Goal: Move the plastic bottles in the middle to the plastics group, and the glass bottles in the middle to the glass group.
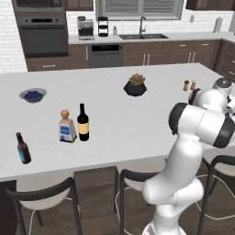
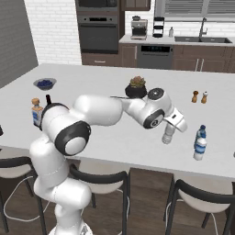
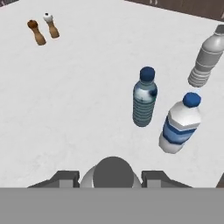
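Pincer (image 3: 112, 178) clenched on a greyish plastic bottle (image 2: 168, 137). In the hand view its rounded grey top sits between the two finger tips. In the right base view the bottle hangs below the hand, slightly tilted, its base at or just above the tabletop (image 2: 110, 133); contact cannot be told.

Ahead of the pincer in the hand view:
- teal-blue bottle (image 3: 144, 98), upright, blue cap
- blue-label bottle (image 3: 180, 124), just beside the teal one, the two apart
- second grey bottle (image 3: 206, 57), farther off
- salt and pepper shakers (image 3: 42, 29), well apart from the bottles

Far end of the tabletop, left base view:
- wine bottle (image 1: 83, 122), upright with a yellow-orange label, just beside the squat corked bottle (image 1: 67, 126); whether they touch cannot be told
- brown bottle (image 1: 23, 148), alone near the front edge, upright
- bowl of blueberries (image 1: 33, 95), behind these
- potted plant (image 1: 136, 85), mid-tabletop

The arm reaches from the base across the tabletop toward the plastic bottles.
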